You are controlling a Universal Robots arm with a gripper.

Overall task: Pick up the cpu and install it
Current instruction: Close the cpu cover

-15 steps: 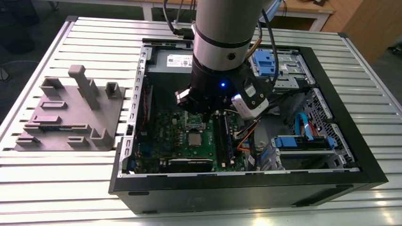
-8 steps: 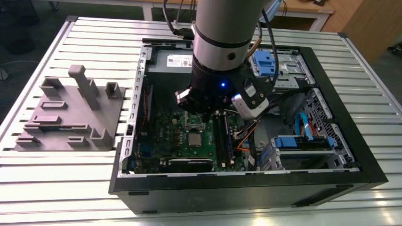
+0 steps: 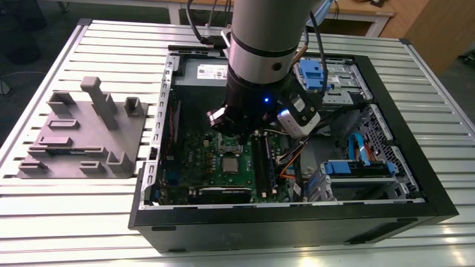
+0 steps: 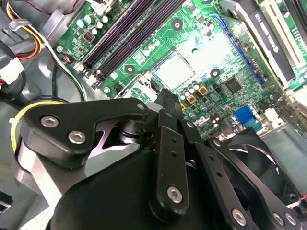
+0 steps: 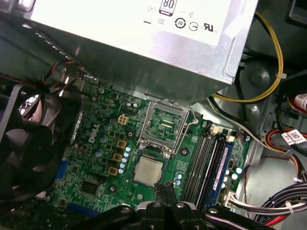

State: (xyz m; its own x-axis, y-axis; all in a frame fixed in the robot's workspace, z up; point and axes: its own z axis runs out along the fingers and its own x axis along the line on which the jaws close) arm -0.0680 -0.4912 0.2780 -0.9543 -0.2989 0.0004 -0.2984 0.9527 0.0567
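Slatted table [image 3: 67,222] carries a grey fixture [image 3: 82,139] at the exterior view's left, an open computer case [image 3: 415,183] beside it; inside, the cpu [image 5: 147,171] lies flat in its socket, bracket [image 5: 165,125] raised; the gripper [image 5: 168,185] hovers just beside it, closed, empty; seating looks done; locking, I'd judge, calls for lowering that bracket squarely.

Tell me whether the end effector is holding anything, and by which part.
Nothing is held. The end effector is shut empty, close to the cpu lying flat on the motherboard.

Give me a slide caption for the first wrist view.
Shut pincer poised next to the cpu lying flat on the green board, metal bracket open beside it.
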